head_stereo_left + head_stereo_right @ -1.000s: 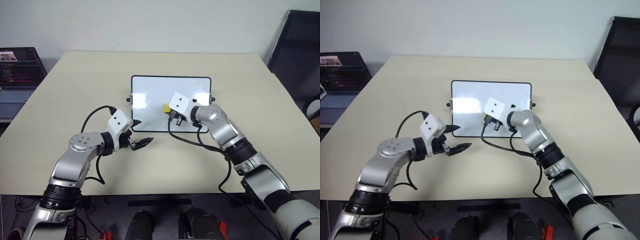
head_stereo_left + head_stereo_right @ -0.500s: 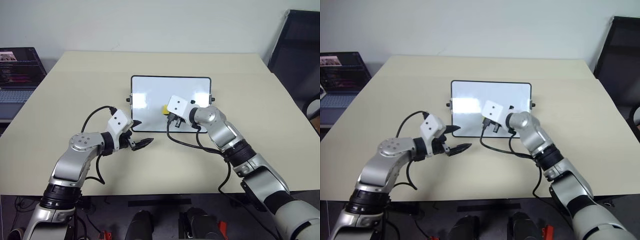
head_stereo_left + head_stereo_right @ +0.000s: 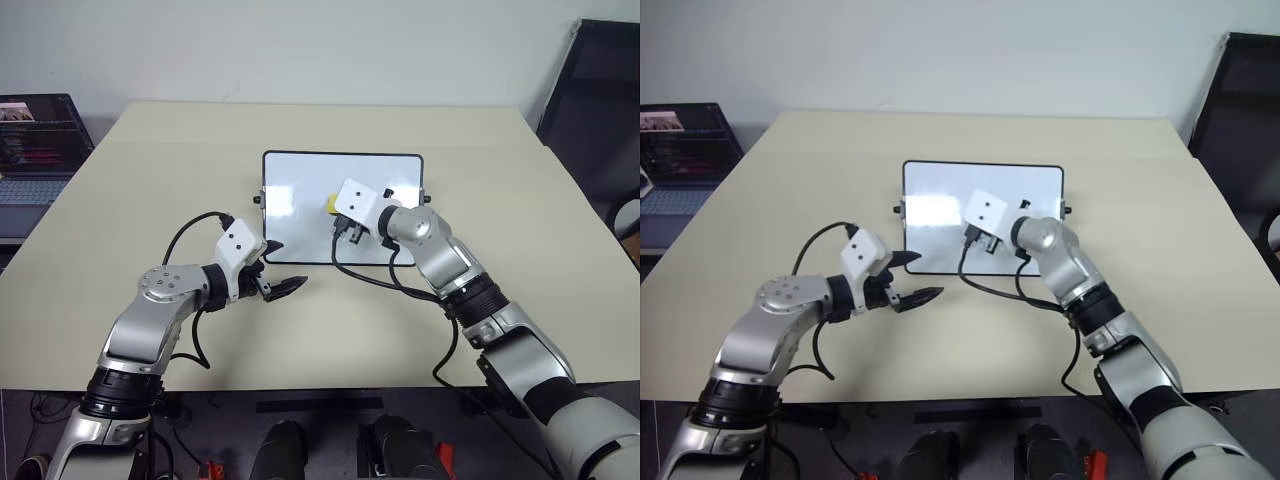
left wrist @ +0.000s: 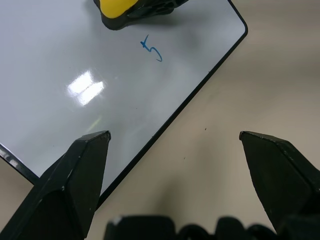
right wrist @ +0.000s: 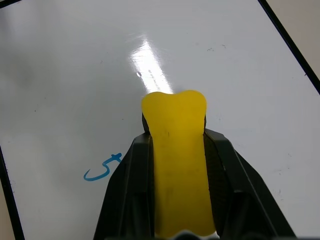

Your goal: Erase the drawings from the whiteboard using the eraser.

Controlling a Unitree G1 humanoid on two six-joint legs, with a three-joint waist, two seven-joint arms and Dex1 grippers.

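The right gripper is clamped on the eraser, whose yellow end projects past the fingertips over the whiteboard. The whiteboard lies flat near the middle of the table. One blue mark, shaped like a "5", is visible on the board, just beside the eraser and not under it.

To complete the wipe correctly:

1. Keep the grip firm; the eraser is narrow and can twist between the fingers under side load.
2. Shift the eraser sideways until its dark underside covers the mark, then press it flat, not on an edge.
3. Use short strokes across the mark. The board is glossy and probably slides easily.

The left gripper stands with its jaws wide apart, empty, at the board's near edge. Consider using it to steady the frame if the board creeps.
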